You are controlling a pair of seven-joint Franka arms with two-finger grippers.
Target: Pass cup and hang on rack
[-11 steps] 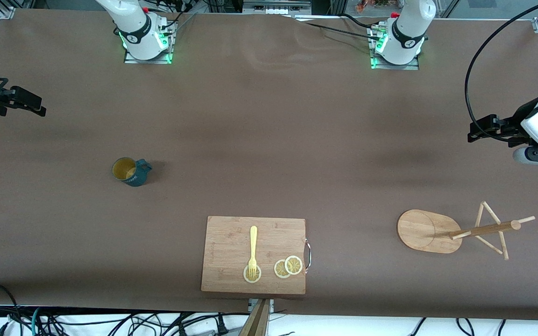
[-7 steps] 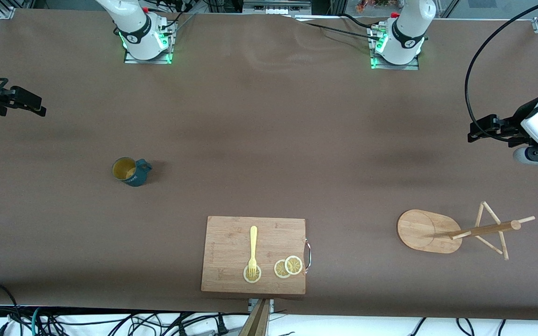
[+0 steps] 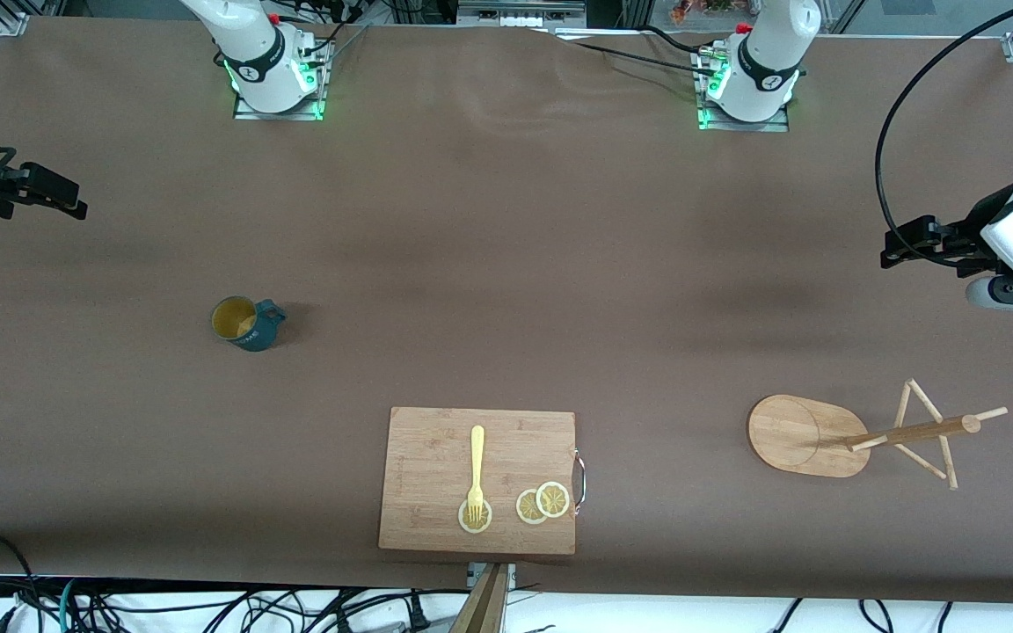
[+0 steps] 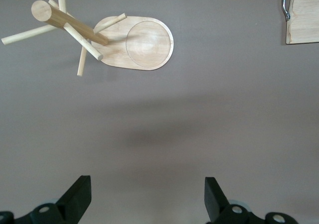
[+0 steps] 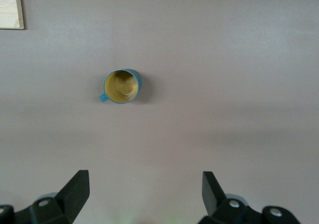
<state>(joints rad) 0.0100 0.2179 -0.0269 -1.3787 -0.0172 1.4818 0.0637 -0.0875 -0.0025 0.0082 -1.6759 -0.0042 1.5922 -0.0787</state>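
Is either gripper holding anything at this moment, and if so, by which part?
Nothing is held. The left gripper and right gripper are both open and empty above bare table. The cup stands untouched on the table, apart from the rack.

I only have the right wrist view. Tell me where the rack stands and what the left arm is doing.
Observer: The rack stands upright toward the left arm's end of the table, nearer the front camera than the cup.
Operator: Report the left gripper.
Observer: The left gripper waits open and empty above bare table near the rack's base.
Operator: Say what lies between cup and rack.
Observer: A cutting board holding a yellow fork and three lemon slices.
Operator: Confirm my gripper.
Observer: The right gripper is open, over bare table at its own end; the cup sits untouched.
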